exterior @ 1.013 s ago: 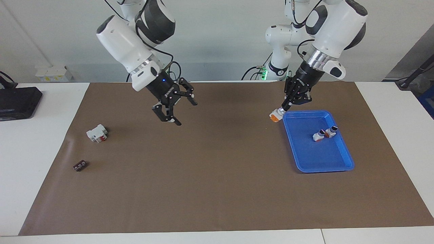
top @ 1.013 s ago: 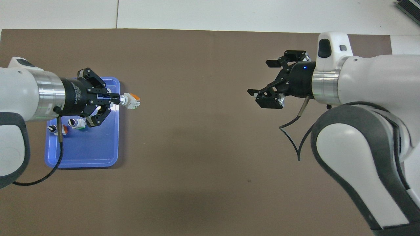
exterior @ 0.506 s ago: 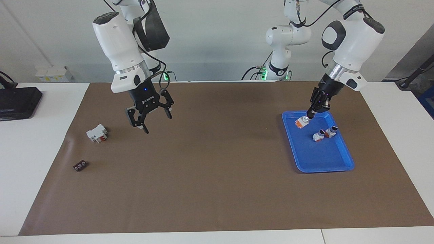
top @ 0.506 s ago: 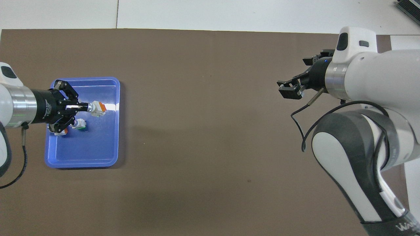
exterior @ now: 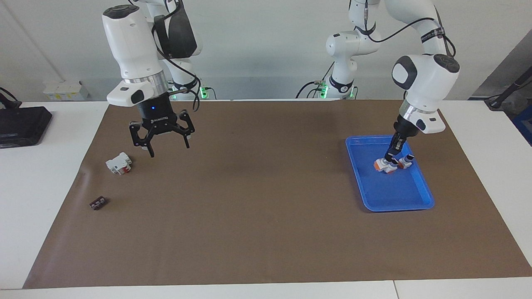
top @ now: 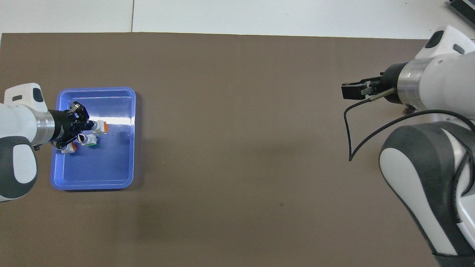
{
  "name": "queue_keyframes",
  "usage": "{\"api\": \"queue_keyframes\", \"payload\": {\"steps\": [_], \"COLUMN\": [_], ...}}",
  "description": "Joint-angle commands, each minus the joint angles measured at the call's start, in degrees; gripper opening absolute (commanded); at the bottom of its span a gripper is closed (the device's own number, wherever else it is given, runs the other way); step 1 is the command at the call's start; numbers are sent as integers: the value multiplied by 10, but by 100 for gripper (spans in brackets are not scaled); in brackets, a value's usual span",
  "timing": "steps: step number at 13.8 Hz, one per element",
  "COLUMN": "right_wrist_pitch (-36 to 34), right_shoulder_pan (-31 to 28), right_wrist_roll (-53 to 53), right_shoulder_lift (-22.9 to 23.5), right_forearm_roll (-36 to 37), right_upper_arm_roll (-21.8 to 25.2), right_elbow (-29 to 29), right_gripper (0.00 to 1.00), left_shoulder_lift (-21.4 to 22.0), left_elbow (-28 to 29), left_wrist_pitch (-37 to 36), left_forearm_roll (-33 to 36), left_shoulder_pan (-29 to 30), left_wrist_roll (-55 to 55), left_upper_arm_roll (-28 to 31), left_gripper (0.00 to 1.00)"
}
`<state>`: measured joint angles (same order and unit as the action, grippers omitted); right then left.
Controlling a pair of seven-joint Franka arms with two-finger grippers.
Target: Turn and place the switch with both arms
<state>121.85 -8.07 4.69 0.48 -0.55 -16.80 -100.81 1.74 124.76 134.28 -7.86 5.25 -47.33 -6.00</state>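
Left gripper [exterior: 391, 158] has dropped, clamped on the switch [exterior: 381, 165], into the blue tray [exterior: 399, 203], frame right. Placing step; next: release. Right gripper [exterior: 161, 141], upper left, moves wide open, empty.

Tray [exterior: 419, 199] sat toward the left arm's end of the table, three switches clustered in it: held switch [exterior: 381, 164] close to only one other. White block [exterior: 119, 162] and small flat piece [exterior: 98, 202] lay toward the right arm's end, flat piece farther from the robots.
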Motion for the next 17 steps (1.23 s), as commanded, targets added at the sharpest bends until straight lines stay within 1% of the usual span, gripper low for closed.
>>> {"api": "queue_keyframes", "payload": {"steps": [1, 3, 4, 5, 6, 7, 8, 9, 10, 11, 12, 14, 15, 17], "right_wrist_pitch": [-58, -106, -135, -168, -197, -212, -222, -244, -273, -291, -311, -321, -324, -333], "right_shoulder_pan": [-6, -5, 5, 33, 85, 127, 137, 136, 135, 134, 134, 130, 131, 128], "right_wrist_roll": [-61, -68, -67, -65, -64, -64, -64, -64, -64, -66, -69, -78, -99, -108], "right_shoulder_lift": [-9, -19, -22, -24, -23, -21, -20, -21, -21, -21, -21, -25, -26, -26], "right_forearm_roll": [7, 2, 2, 2, 0, -1, 1, 11, 10, 9, 6, -2, -8, -15], "right_upper_arm_roll": [9, 33, 61, 103, 173, 233, 251, 252, 255, 254, 253, 252, 251, 252], "right_elbow": [33, 58, 74, 89, 107, 112, 112, 112, 112, 110, 110, 99, 98, 99], "right_gripper": [100, 100, 100, 100, 100, 100, 100, 100, 100, 100, 100, 100, 100, 100], "left_shoulder_lift": [-3, -1, -1, -2, -2, -4, -6, -15, -21, -33, -41, -60, -69, -96], "left_elbow": [30, 52, 52, 48, 44, 37, 30, 15, -7, -33, -57, -119, -161, -248], "left_wrist_pitch": [45, 62, 59, 57, 56, 54, 54, 49, 38, 22, 8, -49, -91, -178], "left_forearm_roll": [35, 36, 36, 36, 36, 36, 36, 36, 37, 37, 38, 47, 60, 91], "left_shoulder_pan": [8, 7, 6, 6, 4, 1, -1, -3, -6, -11, -11, -17, -33, -58], "left_wrist_roll": [25, 43, 55, 65, 74, 84, 94, 105, 113, 116, 116, 141, 151, 153], "left_upper_arm_roll": [-6, -6, -6, -6, -6, -6, -7, -7, -7, -7, -7, -8, -7, -8], "left_gripper": [0, 0, 0, 0, 0, 7, 26, 47, 58, 64, 68, 71, 71, 71]}}
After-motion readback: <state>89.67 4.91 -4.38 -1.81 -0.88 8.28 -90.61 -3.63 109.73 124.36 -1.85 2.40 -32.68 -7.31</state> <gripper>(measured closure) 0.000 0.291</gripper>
